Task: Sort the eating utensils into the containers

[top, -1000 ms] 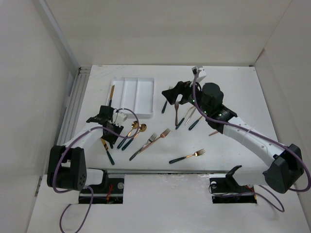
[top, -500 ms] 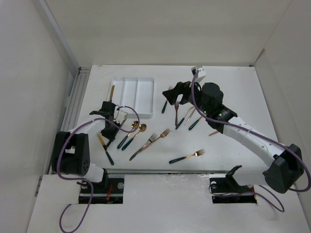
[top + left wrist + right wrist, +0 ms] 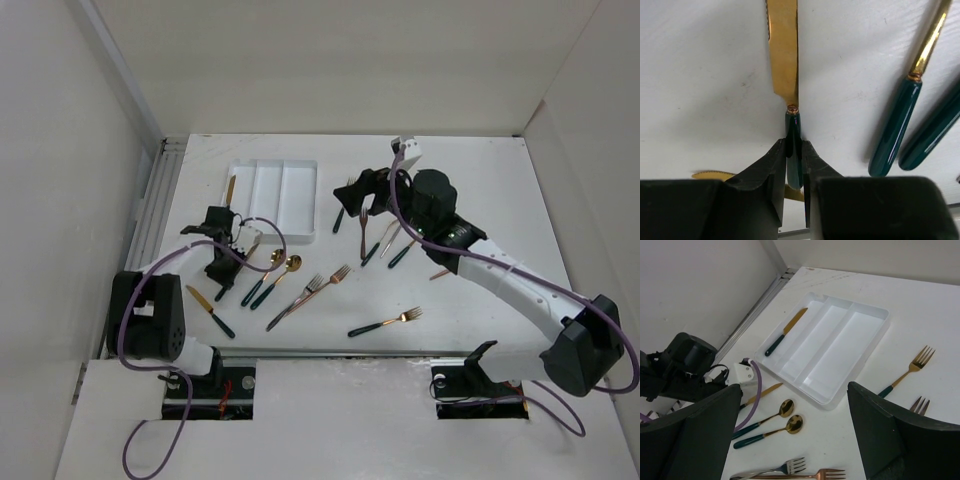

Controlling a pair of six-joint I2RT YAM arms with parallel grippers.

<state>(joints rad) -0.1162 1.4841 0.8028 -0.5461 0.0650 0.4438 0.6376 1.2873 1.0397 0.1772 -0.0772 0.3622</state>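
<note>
A green-handled gold knife point(image 3: 784, 65) is lying on the white worktop point(image 3: 700, 75) at the centre of the left wrist view. The left tool point(image 3: 793, 150) is clamping its handle. The right tool point(image 3: 795, 386) is hanging with fingers wide apart, the white tray point(image 3: 875, 315) lying beyond it at upper centre.

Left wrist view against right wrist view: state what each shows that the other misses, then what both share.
Only the left wrist view: the left gripper closed on the green handle of the gold knife.
Only the right wrist view: the white tray with a second knife in an outer compartment, loose forks, and the right gripper wide open.
Both: the gold knife's blade and the two spoons beside it, though the left wrist view catches only their handles.
</note>
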